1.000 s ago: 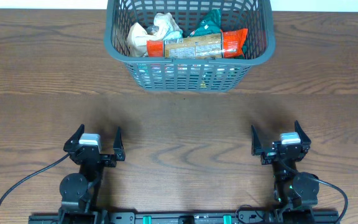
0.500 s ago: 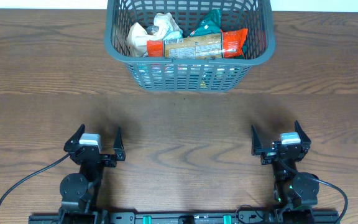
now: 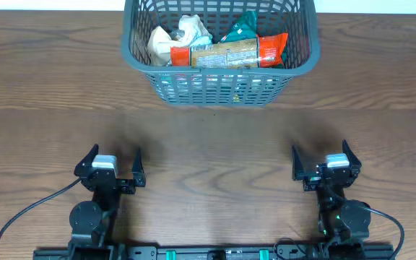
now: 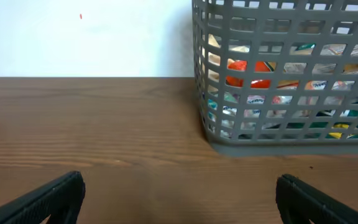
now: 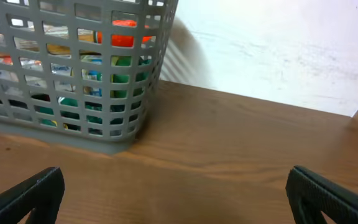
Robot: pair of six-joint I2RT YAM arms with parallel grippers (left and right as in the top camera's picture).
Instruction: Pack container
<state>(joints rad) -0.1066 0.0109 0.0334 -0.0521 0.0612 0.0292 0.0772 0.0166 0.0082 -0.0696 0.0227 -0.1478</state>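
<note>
The dark grey lattice container [image 3: 130, 52] stands at the far middle of the table and holds several packets, among them an orange-ended packet [image 3: 230, 52] lying across the top, a white one [image 3: 191, 29] and a teal one [image 3: 243, 25]. The container also shows in the left wrist view [image 4: 278, 144] and in the right wrist view [image 5: 55, 127]. My left gripper [image 3: 111, 165] is open and empty near the front edge, far from the container; its jaws show in the left wrist view [image 4: 180, 196]. My right gripper [image 3: 321, 160] is open and empty at the front right; its jaws show in the right wrist view [image 5: 176, 193].
The wooden table [image 3: 208, 137] runs between the grippers and the container. A white wall [image 4: 86, 37] stands behind the table's far edge. Black cables [image 3: 20, 213] trail from the arm bases at the front.
</note>
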